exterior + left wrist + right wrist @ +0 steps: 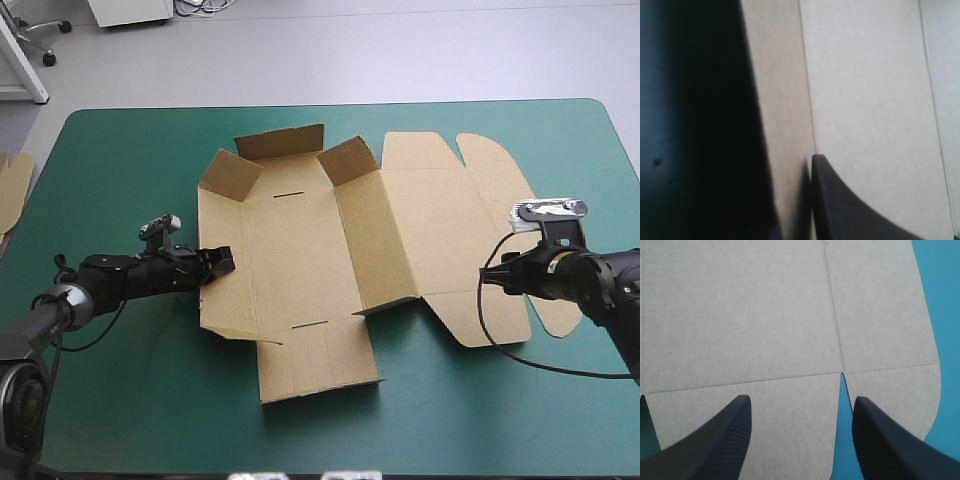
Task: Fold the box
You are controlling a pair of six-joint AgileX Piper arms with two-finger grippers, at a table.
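High view, box: brown box [300,260] at the middle of the teal-green counter [120,180]. Left, far and middle walls are raised; the lid panel lies flat to the right.
High view, left jaws: at the box's left wall; tips too small to read.
High view, right jaws: at the lid's near right edge; gap not legible.
High view, left edge: more brown board [12,185], cut off there.
Left wrist view, left jaws: clenched on the box [865,100]. One black finger [850,210] is clear and the other is a dark blur, with a strip of board between them.
Left wrist view, limits: board fills the middle and right of the view; its outline is cut off.
Right wrist view, right jaws: released, black fingers [720,445] apart over the box [740,315].
Right wrist view, extra: a narrow cut between two flaps exposes counter [940,290] colour; it is hard to make out from above.
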